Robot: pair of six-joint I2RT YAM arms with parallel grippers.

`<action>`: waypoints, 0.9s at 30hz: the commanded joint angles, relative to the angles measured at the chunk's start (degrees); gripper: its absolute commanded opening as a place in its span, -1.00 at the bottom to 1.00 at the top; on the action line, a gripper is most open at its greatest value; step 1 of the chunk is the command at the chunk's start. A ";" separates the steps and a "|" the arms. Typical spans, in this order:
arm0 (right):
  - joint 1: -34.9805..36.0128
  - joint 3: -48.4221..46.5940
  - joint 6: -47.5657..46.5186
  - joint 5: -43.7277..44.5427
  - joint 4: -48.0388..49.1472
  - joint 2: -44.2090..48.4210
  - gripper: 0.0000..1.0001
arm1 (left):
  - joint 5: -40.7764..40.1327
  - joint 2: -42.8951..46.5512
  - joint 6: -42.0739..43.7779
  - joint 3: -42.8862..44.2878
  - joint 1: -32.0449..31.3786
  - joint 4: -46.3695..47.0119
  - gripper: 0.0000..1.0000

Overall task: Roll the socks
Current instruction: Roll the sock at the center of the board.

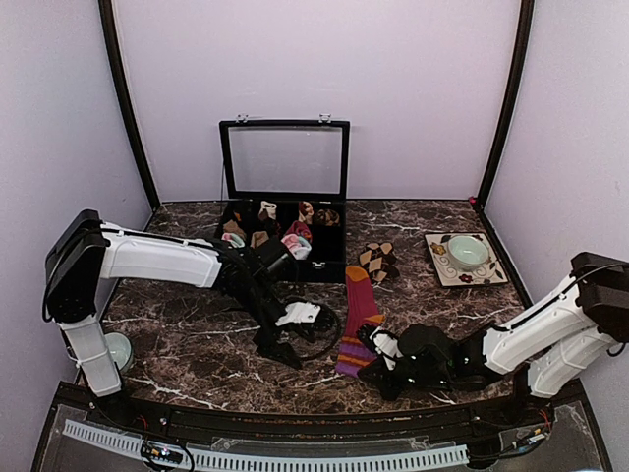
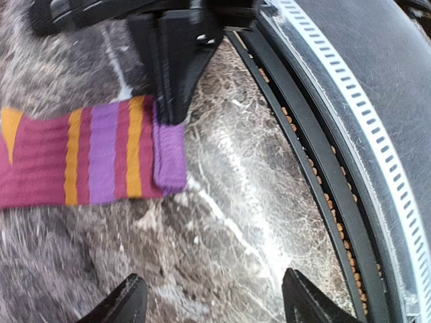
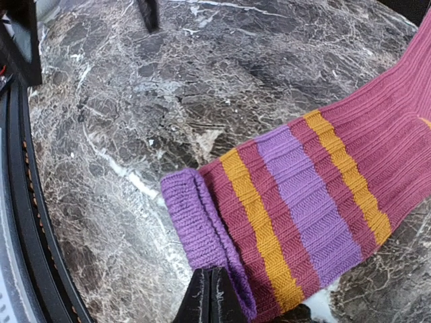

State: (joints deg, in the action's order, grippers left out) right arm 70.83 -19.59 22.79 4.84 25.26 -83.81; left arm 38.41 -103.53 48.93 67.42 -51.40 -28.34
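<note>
Ribbed magenta sock (image 1: 359, 317) – banded in purple and orange above a folded purple cuff, orange at the far end – is laid flat on the marble table (image 1: 197, 344) between the arms. The right gripper (image 3: 210, 296) is pressed together, its tip at that cuff. The left gripper (image 2: 215, 303) is held spread just beside the cuff, gripping nothing. A brown-and-beige diamond pair (image 1: 377, 262) is seen farther back, beside the black box (image 1: 332, 267)

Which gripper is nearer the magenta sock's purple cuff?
Right. The right gripper, shut, touches the purple cuff at its edge; the left gripper hangs open beside it, clear of the fabric.
</note>
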 commanded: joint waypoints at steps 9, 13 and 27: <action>-6.48 0.43 10.27 -12.86 -3.45 -3.67 -1.00 | -2.99 -7.58 2.37 8.67 -6.83 2.41 0.11; -8.96 1.28 13.56 -16.58 -2.32 -4.46 -1.00 | -4.18 -8.68 3.23 8.52 -7.43 4.29 0.03; -11.35 0.61 18.51 -23.67 -1.69 -7.07 -1.00 | -5.98 -12.40 4.09 9.19 -8.80 7.41 -0.26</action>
State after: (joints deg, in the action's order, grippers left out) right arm 59.88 -19.92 39.29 -17.10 30.61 -88.73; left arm 31.99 -116.22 52.29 75.35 -59.81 -21.04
